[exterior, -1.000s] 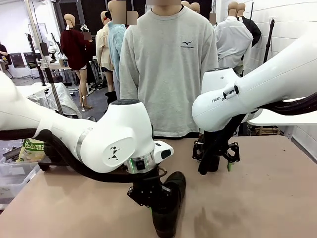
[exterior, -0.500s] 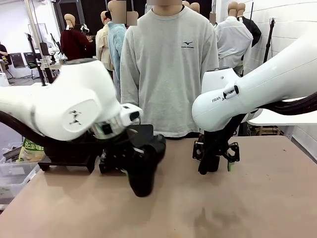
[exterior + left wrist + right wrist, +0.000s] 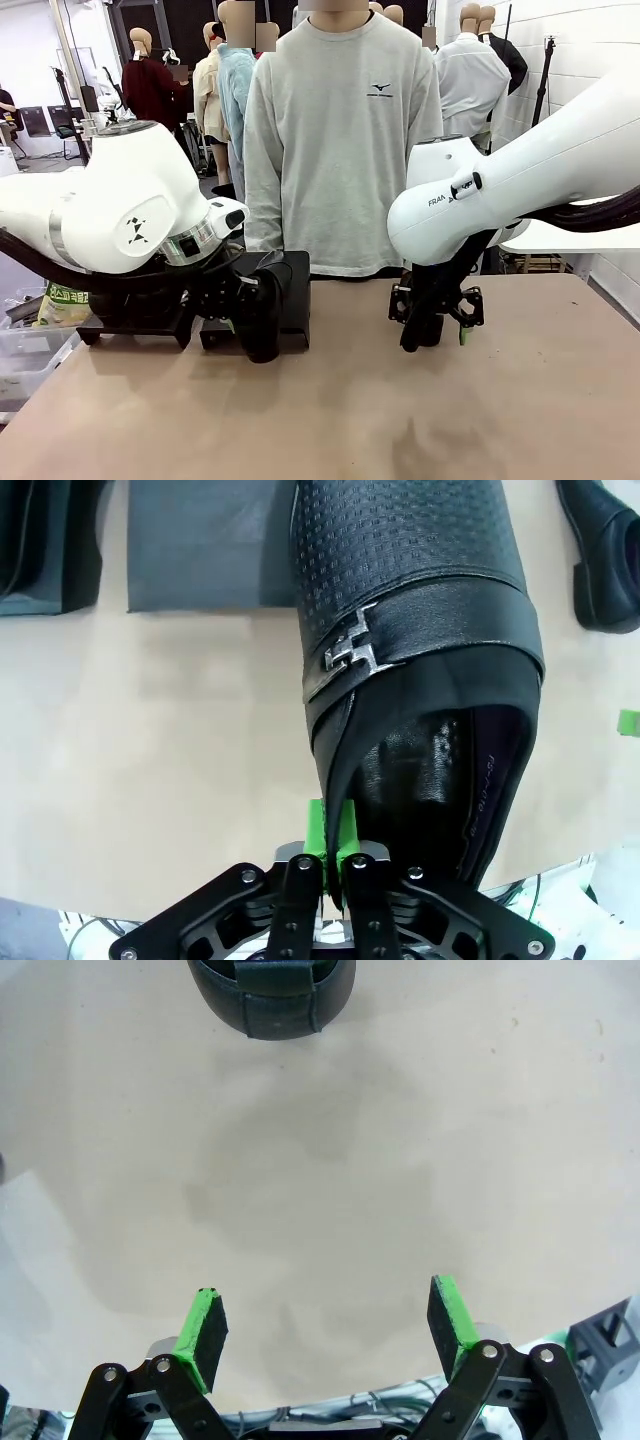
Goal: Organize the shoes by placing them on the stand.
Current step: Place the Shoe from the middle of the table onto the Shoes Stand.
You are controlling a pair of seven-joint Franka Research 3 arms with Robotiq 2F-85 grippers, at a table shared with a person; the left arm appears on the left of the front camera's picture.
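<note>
Front view: the left arm reaches in low from the left, and its left claw point(image 3: 243, 312) holds a black shoe point(image 3: 262, 318) over the front edge of the black stand point(image 3: 292, 290), whose two platforms sit side by side near the desk's far left edge. The shoe hangs tilted in front of the right-hand platform, its lower end close to the desk point(image 3: 520, 400). The right claw point(image 3: 437, 325) hangs upright near the far edge at centre-right, fingers spread, nothing between them. A person in a grey sweatshirt point(image 3: 340, 130) stands at the far side behind the stand. The near half of the desk is open brown surface, with broad room between the two arms.

Left wrist view: the left claw point(image 3: 334, 832) has its green pads point(image 3: 316, 830) pressed together on the thin rim of the shoe's ankle opening. This textured loafer point(image 3: 420, 640) has a metal buckle across its strap, and its toe points away toward the stand's grey sloped top point(image 3: 210, 550). A second black shoe point(image 3: 600, 555) lies at the upper right, well apart. Bare desk lies to the left of the held shoe.

Right wrist view: the right claw point(image 3: 325, 1325) stands wide apart above bare desk. A dark shoe's heel point(image 3: 272, 995) shows at the top edge, well clear of the fingers.
</note>
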